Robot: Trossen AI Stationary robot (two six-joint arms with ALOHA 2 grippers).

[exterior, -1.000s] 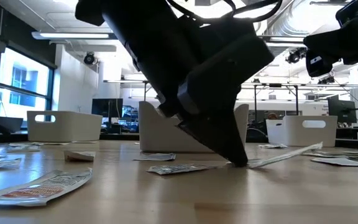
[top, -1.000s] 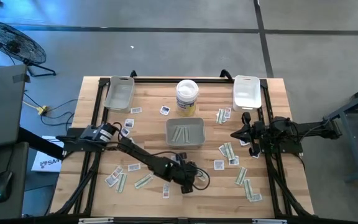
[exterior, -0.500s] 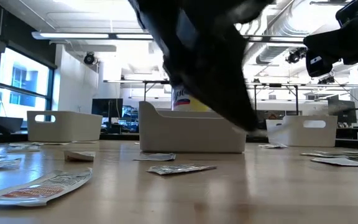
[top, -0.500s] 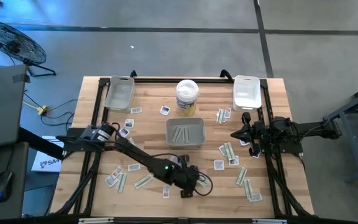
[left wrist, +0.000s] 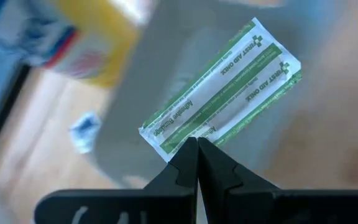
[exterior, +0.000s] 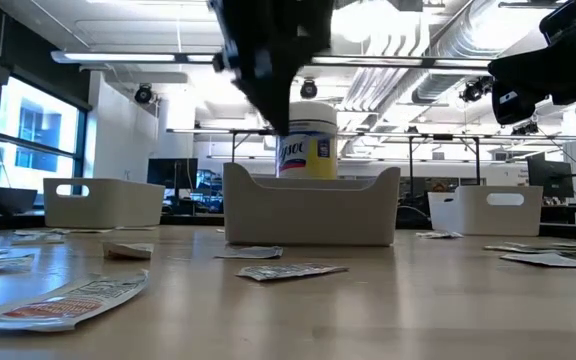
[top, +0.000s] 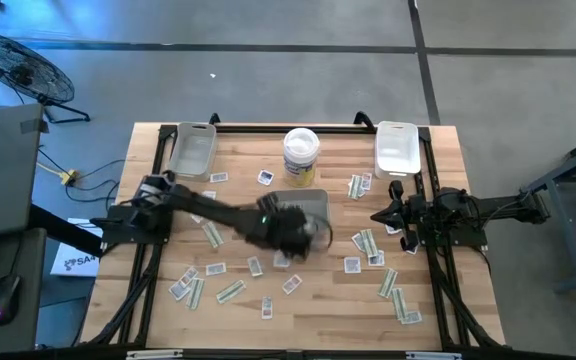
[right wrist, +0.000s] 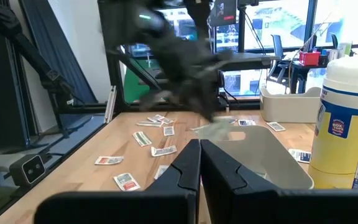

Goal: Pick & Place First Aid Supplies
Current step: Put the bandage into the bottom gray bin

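The left gripper (left wrist: pixel 197 144) is pinching a green-and-white bandage strip (left wrist: pixel 224 87) by one end, hanging over the grey tray (top: pixel 311 200) at the centre of the high view. The right gripper (top: pixel 376 214) is waiting with fingers closed at centre right. Other packets (top: pixel 366 241) are lying scattered across the table (top: pixel 238 160), below and right of the tray.
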